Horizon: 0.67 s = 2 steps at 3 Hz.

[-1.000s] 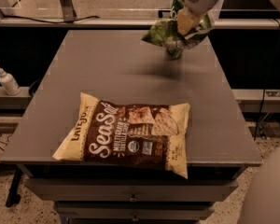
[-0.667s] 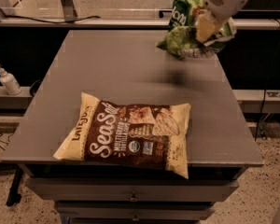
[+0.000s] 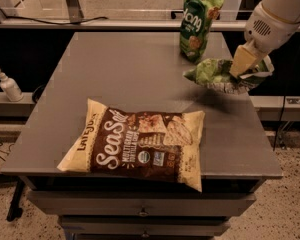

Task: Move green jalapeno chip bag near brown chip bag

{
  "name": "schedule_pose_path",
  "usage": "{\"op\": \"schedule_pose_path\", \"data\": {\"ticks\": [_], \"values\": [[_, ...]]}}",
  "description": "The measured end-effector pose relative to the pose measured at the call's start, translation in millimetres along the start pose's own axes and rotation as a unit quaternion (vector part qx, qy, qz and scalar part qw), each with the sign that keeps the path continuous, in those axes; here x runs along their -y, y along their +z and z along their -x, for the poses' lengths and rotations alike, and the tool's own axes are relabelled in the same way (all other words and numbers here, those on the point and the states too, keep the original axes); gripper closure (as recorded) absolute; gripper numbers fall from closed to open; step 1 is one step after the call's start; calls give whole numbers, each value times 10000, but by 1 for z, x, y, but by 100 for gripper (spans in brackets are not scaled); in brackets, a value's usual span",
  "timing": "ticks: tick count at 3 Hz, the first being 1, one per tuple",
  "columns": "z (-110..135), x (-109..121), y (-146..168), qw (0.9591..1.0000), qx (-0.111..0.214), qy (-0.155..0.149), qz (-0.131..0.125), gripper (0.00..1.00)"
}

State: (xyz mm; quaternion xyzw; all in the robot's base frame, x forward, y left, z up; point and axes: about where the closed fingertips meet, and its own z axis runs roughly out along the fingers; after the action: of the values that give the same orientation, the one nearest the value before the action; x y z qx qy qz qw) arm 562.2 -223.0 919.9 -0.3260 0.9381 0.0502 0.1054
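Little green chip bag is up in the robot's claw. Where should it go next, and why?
Probably carry it toward the brown chip bag and lower it beside that bag. The gripper is shut on the green jalapeno chip bag, holding it above the right side of the table, clearly apart from the brown bag, which lies flat near the front edge.

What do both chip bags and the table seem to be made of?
Green jalapeno chip bag, in the gripper over the table's right edge: thin plastic film, creased, faintly glossy. Brown chip bag: probably matte printed film, with soft wrinkles. Table: flat grey, matte, perhaps laminate or painted metal.
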Motion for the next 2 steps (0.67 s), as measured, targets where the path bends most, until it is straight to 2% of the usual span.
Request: {"op": "schedule_pose_path", "data": {"ticks": [1, 2], "values": [[-28, -14, 23, 9988, -190, 112, 441, 100], [-42, -34, 50, 9955, -360, 94, 867, 100]]}}
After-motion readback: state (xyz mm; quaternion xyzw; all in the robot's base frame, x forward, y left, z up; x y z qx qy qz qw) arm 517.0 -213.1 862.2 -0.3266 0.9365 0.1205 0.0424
